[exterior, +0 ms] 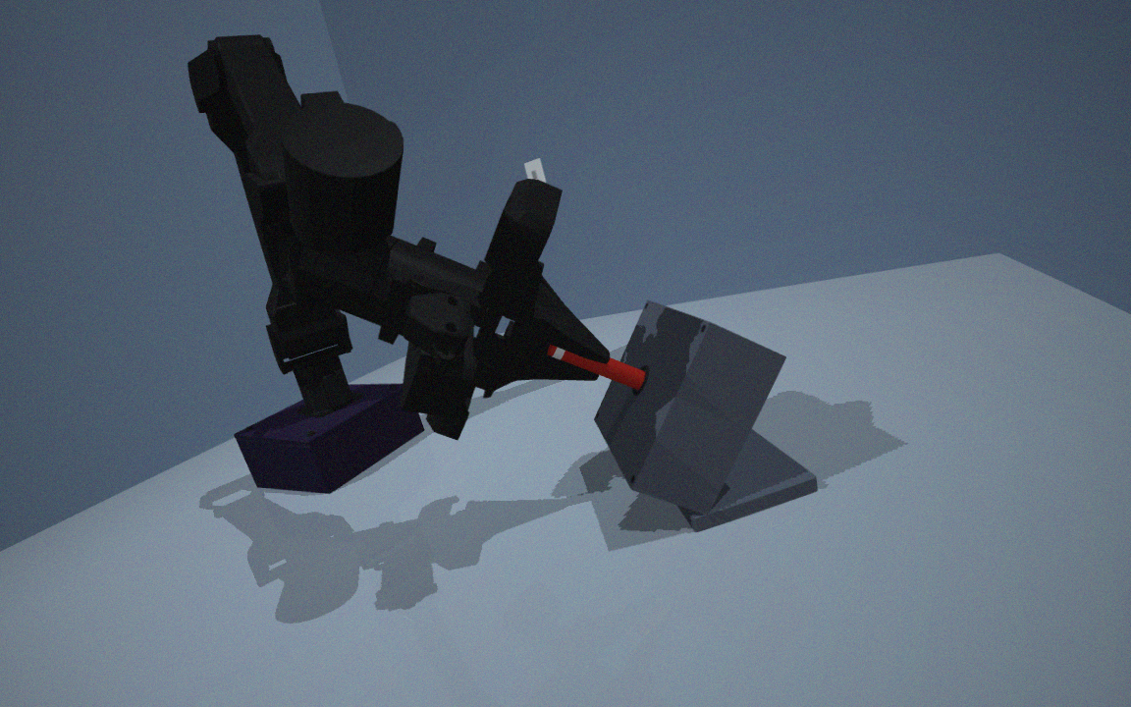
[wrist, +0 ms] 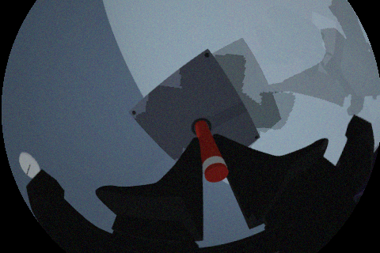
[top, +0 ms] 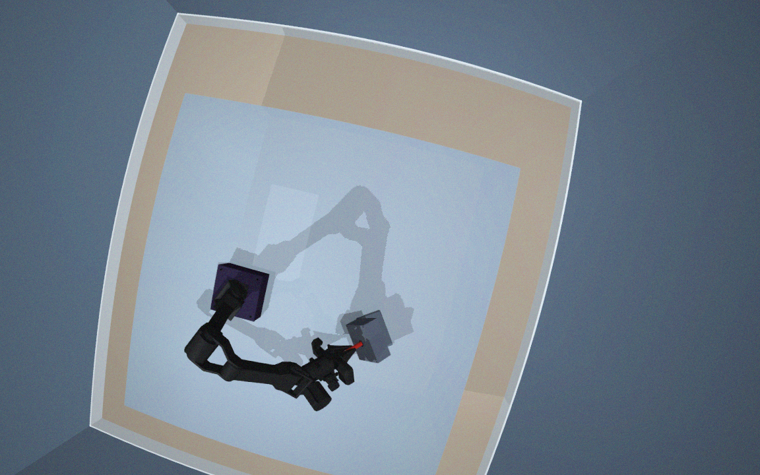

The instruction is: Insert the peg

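Note:
A round red peg (top: pixel 354 347) (exterior: pixel 625 372) (wrist: pixel 208 146) with a white band near its top end is held tilted, its far end at the dark-rimmed hole in the sloped panel (top: pixel 369 346) (exterior: pixel 666 395) (wrist: pixel 190 91). In the exterior view and the wrist view that end sits inside the hole's rim; how deep it is in cannot be seen. My gripper (exterior: pixel 602 367) (wrist: pixel 206 140) is shut on the peg around its middle, with the fingertips a short way from the panel face. The banded end sticks back between the fingers.
The grey panel block stands on a flat foot (exterior: pixel 763 492) on the pale table (top: pixel 430 236) (exterior: pixel 464 650). The arm's dark purple base (top: pixel 257 295) (exterior: pixel 332 448) is at the left. A raised light rim (top: pixel 128 177) surrounds the table in the top view.

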Motion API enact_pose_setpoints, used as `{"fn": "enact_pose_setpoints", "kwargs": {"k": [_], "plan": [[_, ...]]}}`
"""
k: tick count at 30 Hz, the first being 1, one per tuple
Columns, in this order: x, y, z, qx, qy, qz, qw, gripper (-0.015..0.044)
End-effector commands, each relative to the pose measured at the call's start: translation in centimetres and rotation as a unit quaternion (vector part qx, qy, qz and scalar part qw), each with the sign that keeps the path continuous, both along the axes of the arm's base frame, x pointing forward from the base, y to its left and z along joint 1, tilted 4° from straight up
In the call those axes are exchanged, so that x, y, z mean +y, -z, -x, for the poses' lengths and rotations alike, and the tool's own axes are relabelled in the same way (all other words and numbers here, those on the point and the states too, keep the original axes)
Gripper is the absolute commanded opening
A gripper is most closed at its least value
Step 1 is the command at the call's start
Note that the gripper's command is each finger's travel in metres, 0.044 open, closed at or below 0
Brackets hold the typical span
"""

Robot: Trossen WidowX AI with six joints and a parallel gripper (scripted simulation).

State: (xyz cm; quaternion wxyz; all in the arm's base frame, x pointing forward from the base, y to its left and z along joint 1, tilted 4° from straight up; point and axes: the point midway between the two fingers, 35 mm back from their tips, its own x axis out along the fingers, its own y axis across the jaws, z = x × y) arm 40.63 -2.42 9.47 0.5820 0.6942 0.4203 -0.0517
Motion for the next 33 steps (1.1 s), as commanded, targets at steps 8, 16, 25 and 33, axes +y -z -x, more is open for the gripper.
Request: {"fn": "enact_pose_setpoints", "kwargs": {"k": [8,16,25,33], "plan": [[0.34,0.51,-0.50,0.002,0.002,-0.001,1.000,0.0000],[0.56,0.72,-0.80,0.002,0.002,-0.001,1.000,0.0000],[0.67,0.76,-0.82,0.002,0.000,-0.001,1.000,0.0000],[0.67,0.76,-0.82,0.002,0.000,-0.001,1.000,0.0053]]}}
